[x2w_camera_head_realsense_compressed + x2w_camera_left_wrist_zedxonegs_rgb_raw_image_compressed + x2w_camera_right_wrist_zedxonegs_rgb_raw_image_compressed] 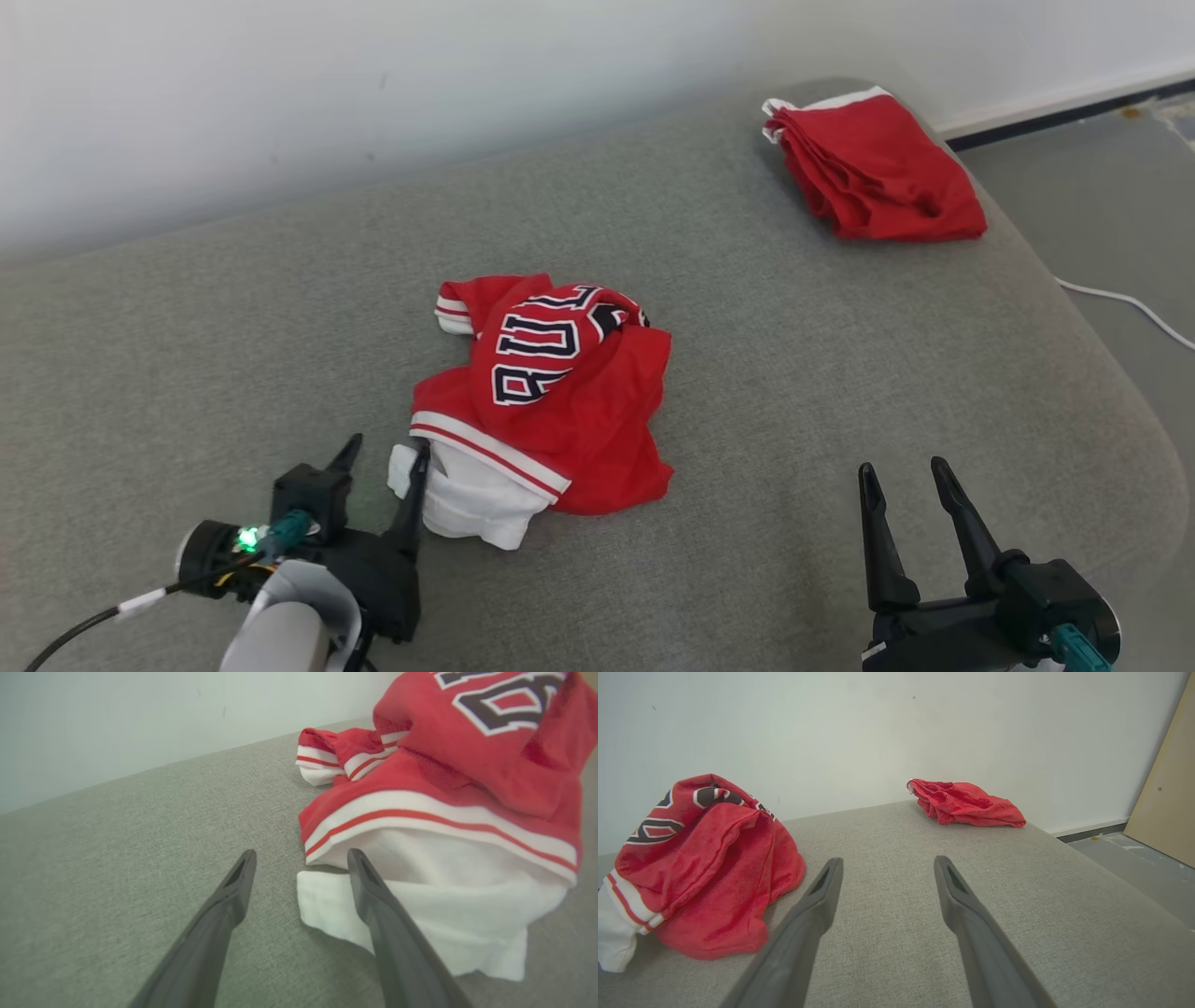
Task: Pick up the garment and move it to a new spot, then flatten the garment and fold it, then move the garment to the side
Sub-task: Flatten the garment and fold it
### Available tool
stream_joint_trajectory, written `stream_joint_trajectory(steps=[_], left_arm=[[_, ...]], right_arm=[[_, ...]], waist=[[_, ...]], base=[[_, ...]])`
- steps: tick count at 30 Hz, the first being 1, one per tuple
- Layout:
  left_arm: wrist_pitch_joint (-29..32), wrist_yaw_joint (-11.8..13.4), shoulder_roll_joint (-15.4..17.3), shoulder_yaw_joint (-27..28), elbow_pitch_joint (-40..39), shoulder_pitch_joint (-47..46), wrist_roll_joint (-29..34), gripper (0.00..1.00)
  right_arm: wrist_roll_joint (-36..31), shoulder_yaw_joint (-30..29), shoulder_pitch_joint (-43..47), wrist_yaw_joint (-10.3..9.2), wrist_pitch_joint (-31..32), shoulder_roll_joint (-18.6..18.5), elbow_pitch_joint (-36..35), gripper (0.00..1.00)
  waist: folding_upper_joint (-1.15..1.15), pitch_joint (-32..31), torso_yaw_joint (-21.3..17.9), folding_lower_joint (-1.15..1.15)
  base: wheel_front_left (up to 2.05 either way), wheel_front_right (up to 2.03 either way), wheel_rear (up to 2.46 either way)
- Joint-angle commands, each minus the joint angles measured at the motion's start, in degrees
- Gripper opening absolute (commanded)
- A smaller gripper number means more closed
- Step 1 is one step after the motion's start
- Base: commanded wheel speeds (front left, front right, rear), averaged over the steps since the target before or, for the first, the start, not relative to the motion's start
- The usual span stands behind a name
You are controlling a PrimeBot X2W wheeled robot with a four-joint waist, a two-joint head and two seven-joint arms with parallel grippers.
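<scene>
A crumpled red jersey (551, 392) with dark lettering, striped white trim and a white part at its near edge lies in a heap mid-surface on the grey cushion (280, 327). My left gripper (385, 448) stands open at the heap's near left corner, its right finger (369, 882) resting over the white cloth (444, 914) and its left finger on bare cushion. My right gripper (904, 471) is open with nothing between its fingers, well to the right of the jersey (700, 863) and apart from it.
A second red garment (878, 168), folded, sits at the cushion's far right corner (966, 805). A pale wall runs behind. To the right the cushion's edge drops to a grey floor with a white cable (1120, 303) and a tan board (1167, 793).
</scene>
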Motion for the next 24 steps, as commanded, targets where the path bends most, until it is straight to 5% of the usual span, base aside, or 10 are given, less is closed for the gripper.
stream_joint_trajectory(steps=[1, 11, 12, 13, 14, 24], left_arm=[[-0.06, -0.07, -0.39, -0.67, 0.94, -0.84, -0.76, 1.00], [2.92, -0.34, -1.30, -5.92, 9.74, -3.33, -0.93, 1.00], [2.85, -0.36, -1.70, -6.12, 10.33, -3.37, -1.53, 0.92], [2.55, -0.37, -1.98, -6.30, 10.74, -3.58, -1.70, 0.28], [2.27, -0.37, -2.03, -6.55, 11.12, -3.81, -1.82, 0.00], [-2.53, 1.66, -1.91, -2.71, 6.13, -2.04, -5.02, 0.00]], right_arm=[[0.28, 0.03, -0.43, -0.14, -0.25, 0.17, 0.03, 1.00], [0.01, 0.31, -0.72, -0.14, -0.25, 0.16, 0.31, 1.00], [-0.01, 0.29, -0.75, -0.14, -0.25, 0.16, 0.34, 1.00], [-0.04, 0.22, -0.73, -0.14, -0.25, 0.17, 0.36, 1.00], [-0.09, 0.10, -0.65, -0.14, -0.25, 0.16, 0.39, 1.00], [-1.17, -1.63, 2.34, -0.14, -0.25, 0.16, -0.20, 1.00]], waist=[[-0.01, 1.12, -1.23, -0.01], [-0.01, 0.41, -1.15, -0.01], [-0.01, 0.31, -1.11, -0.01], [-0.01, 0.22, -1.03, -0.01], [-0.01, 0.10, -0.88, -0.01], [-0.01, -3.77, 6.15, -0.01]], base=[[0.00, 0.00, 0.00], [0.00, 0.00, 0.00], [0.00, 0.00, 0.00], [0.00, 0.00, 0.00], [0.00, 0.00, 0.00], [0.00, 0.00, 0.00]])
